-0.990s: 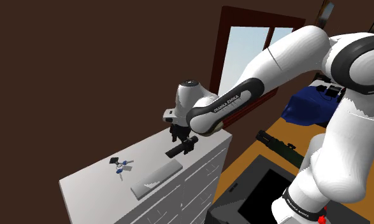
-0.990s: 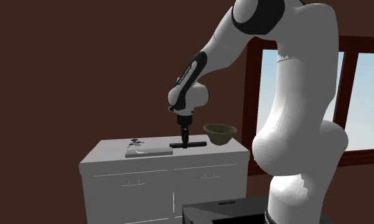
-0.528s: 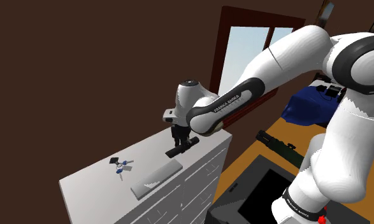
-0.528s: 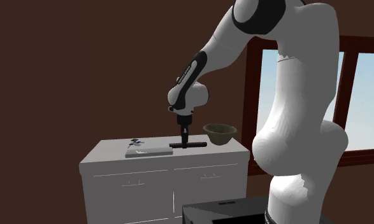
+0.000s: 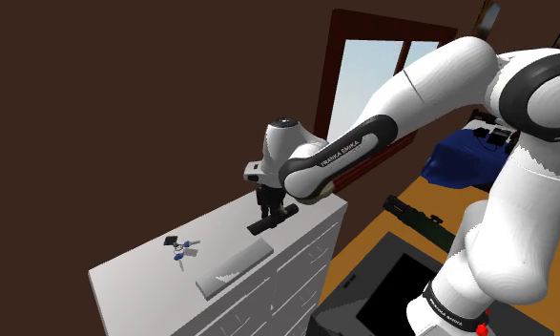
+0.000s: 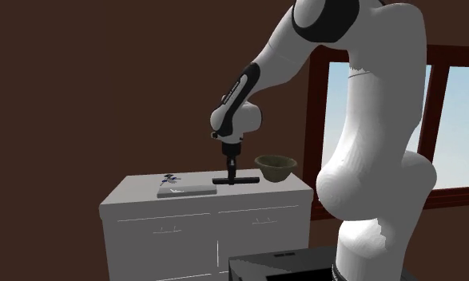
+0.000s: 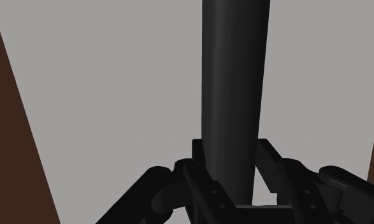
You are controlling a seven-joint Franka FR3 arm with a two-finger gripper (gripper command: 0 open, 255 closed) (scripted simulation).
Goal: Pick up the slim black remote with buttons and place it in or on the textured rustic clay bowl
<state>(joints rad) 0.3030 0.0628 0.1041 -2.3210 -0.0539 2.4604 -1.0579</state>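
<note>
Clasping the remote [image 7: 233, 95] — slim, plain black, long and smooth — hand [image 7: 232, 151] closed around it

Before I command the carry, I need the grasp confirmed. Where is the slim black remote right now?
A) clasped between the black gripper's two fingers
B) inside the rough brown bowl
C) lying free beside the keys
A: in the wrist view the slim black remote runs out from the black two-finger gripper, whose fingers clasp both its sides; the rough brown bowl stands apart from it.
</note>
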